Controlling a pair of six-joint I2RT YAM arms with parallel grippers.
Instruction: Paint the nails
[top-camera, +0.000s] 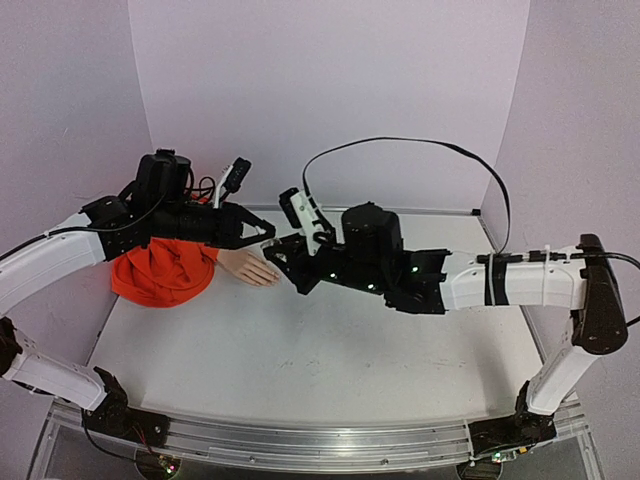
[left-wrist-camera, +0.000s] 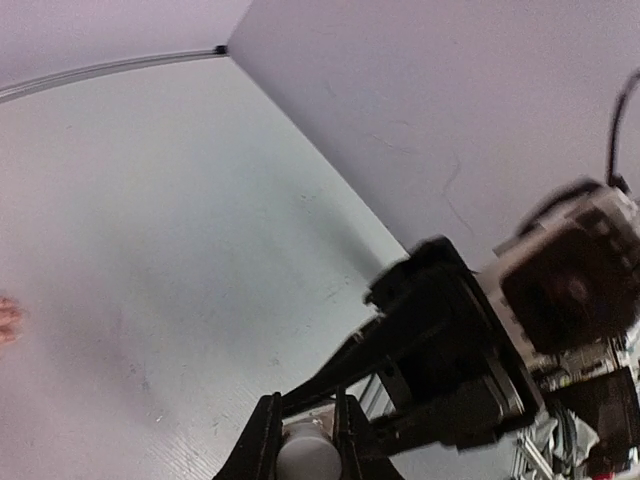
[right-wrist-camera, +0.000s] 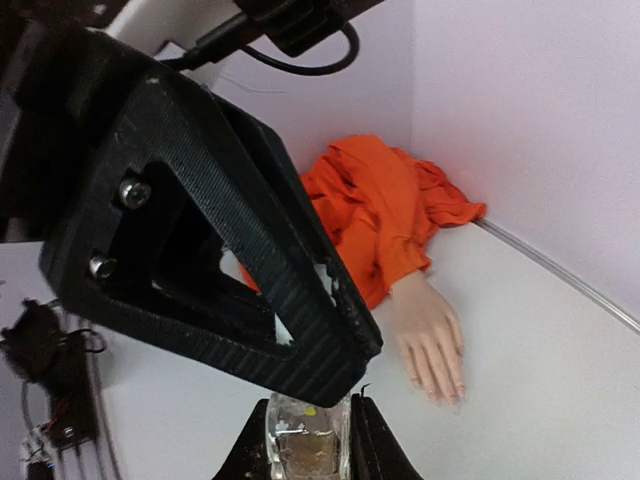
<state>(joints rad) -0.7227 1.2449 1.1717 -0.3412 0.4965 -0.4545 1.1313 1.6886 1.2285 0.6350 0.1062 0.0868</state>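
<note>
Nearest the right wrist camera, the right gripper (right-wrist-camera: 310, 412) has its two black fingers (right-wrist-camera: 255, 450) closed on a small clear bottle (right-wrist-camera: 305, 445), held upright between them (a yellowish spot shows inside it; any label is too blurred to read). Just above the bottle hangs the black left gripper (left-wrist-camera: 304, 415), filling much of that view. In its own wrist camera, the left fingers (left-wrist-camera: 262, 452) are clamped on a white cylinder (left-wrist-camera: 306, 458), the lower part cut off by the frame edge.

From the top camera, the two grippers meet almost tip to tip above the white bench (top-camera: 300, 350). A pale peach mannequin hand (right-wrist-camera: 428, 330) lies flat on the bench near the back left wall, its orange sleeve (right-wrist-camera: 375, 205) bunched behind it. The nails (right-wrist-camera: 445, 388) sit at the fingertips nearest the grippers, apart from both and too small to tell their colour.
</note>
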